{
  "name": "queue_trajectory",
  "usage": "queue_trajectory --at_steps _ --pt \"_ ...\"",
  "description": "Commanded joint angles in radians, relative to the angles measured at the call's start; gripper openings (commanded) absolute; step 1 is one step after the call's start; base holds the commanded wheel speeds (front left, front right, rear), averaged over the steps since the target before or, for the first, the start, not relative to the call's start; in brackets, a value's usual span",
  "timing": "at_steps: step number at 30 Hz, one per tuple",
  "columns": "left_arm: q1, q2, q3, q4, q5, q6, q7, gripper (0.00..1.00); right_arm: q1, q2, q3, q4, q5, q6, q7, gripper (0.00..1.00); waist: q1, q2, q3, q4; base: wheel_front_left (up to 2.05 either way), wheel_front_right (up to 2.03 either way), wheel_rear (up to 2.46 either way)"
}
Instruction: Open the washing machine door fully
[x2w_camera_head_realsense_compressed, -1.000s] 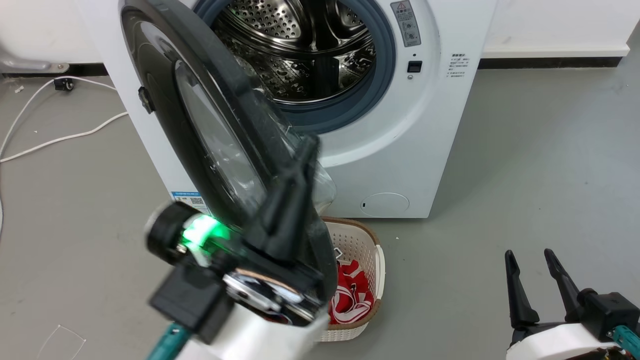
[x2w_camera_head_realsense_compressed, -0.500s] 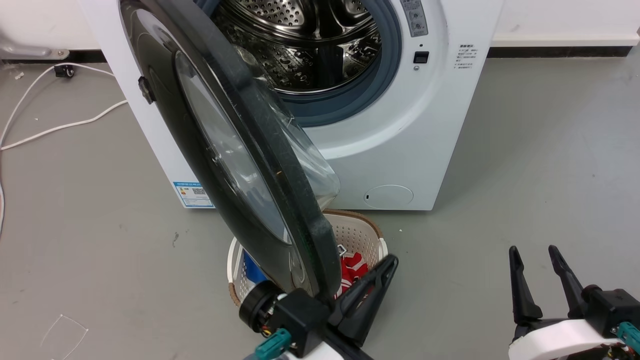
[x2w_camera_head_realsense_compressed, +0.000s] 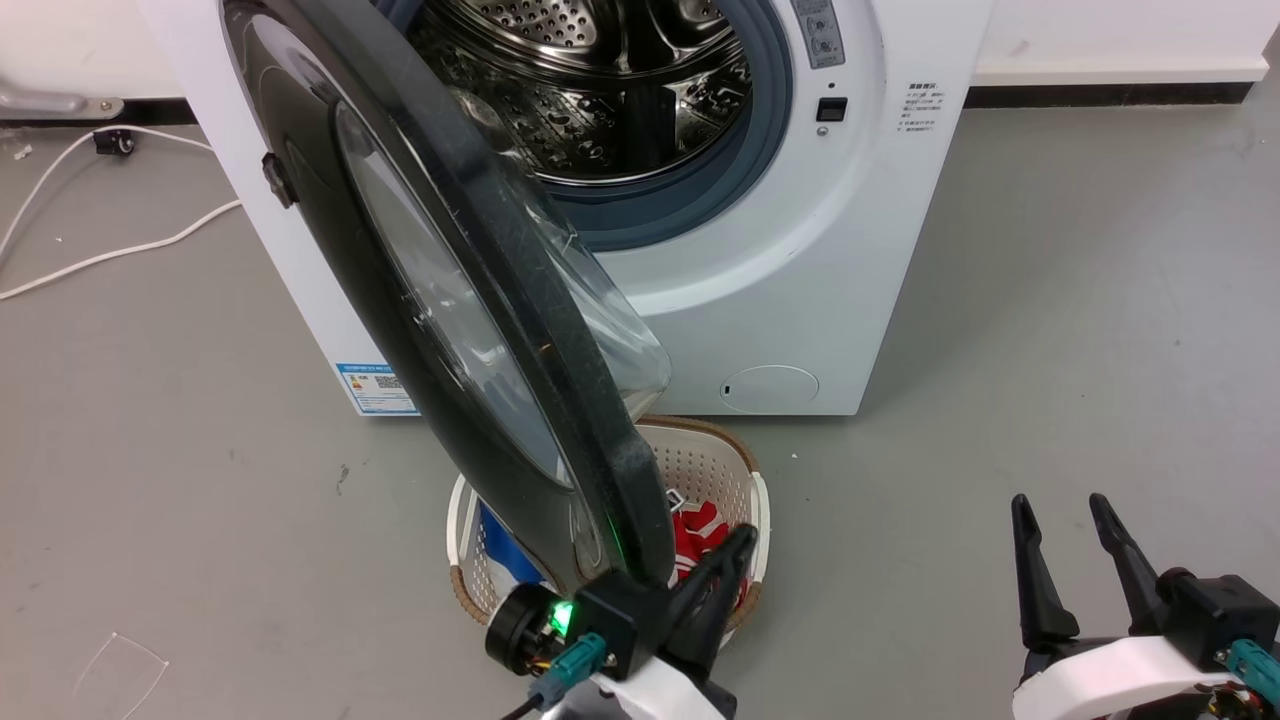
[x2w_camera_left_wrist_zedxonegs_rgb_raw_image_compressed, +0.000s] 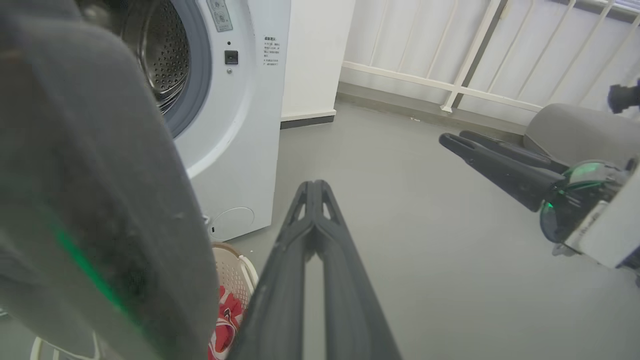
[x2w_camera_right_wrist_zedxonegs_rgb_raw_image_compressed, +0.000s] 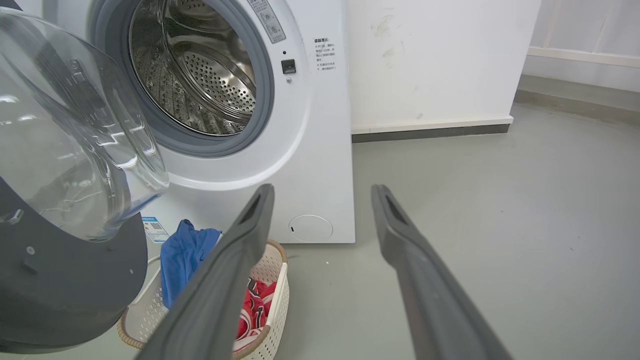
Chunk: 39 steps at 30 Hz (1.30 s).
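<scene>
The white washing machine (x2w_camera_head_realsense_compressed: 850, 250) stands ahead with its steel drum (x2w_camera_head_realsense_compressed: 600, 90) exposed. The washing machine door (x2w_camera_head_realsense_compressed: 330, 200), glossy black with a bulging glass bowl (x2w_camera_head_realsense_compressed: 620, 340), is swung out towards me and seen nearly edge-on. My left gripper (x2w_camera_head_realsense_compressed: 735, 550) is shut with nothing in it, just below and right of the door's lower rim. In the left wrist view the shut left gripper (x2w_camera_left_wrist_zedxonegs_rgb_raw_image_compressed: 312, 187) points past the blurred door rim (x2w_camera_left_wrist_zedxonegs_rgb_raw_image_compressed: 100, 200), not around it. My right gripper (x2w_camera_head_realsense_compressed: 1075, 520) is open and empty at the lower right, well away from the door (x2w_camera_right_wrist_zedxonegs_rgb_raw_image_compressed: 50, 280).
A cream laundry basket (x2w_camera_head_realsense_compressed: 710, 460) with red and blue clothes sits on the floor under the door's lower edge. White cables (x2w_camera_head_realsense_compressed: 100, 255) lie on the grey floor at the left. A white wall and skirting run behind the machine.
My left gripper has dropped from the door's rim to below its lower edge. The door stands at about the same angle. The head camera has shifted slightly.
</scene>
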Motion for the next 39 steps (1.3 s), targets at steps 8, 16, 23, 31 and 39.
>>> queue_trajectory --at_steps 8,16,23,31,39 --pt "-0.053 -0.004 0.023 0.090 -0.037 0.066 -0.073 0.00 -0.015 0.003 0.002 0.008 0.019 0.000 0.007 1.00 0.0000 -0.0001 0.008 0.005 0.00 0.00 0.00" --pt "-0.021 0.009 0.027 0.082 -0.039 0.102 -0.097 0.00 -0.019 0.003 -0.005 0.014 0.016 0.000 0.009 1.00 0.0000 -0.0001 0.004 0.020 0.00 0.00 0.00" --pt "0.022 0.036 0.040 0.018 -0.031 0.138 -0.108 0.00 0.002 0.003 -0.023 0.003 0.005 0.000 0.022 1.00 0.0000 -0.0001 0.008 0.083 0.00 0.00 0.00" --pt "0.049 0.031 0.014 -0.063 -0.018 0.137 -0.128 0.00 0.020 0.003 -0.064 -0.028 -0.008 0.000 0.045 1.00 0.0000 -0.0001 0.023 0.214 0.00 0.00 0.00" --pt "0.082 0.030 0.022 -0.112 -0.021 0.165 -0.137 0.00 0.026 0.003 -0.087 -0.061 -0.023 0.000 0.074 1.00 0.0000 -0.0001 0.035 0.340 0.00 0.00 0.00"
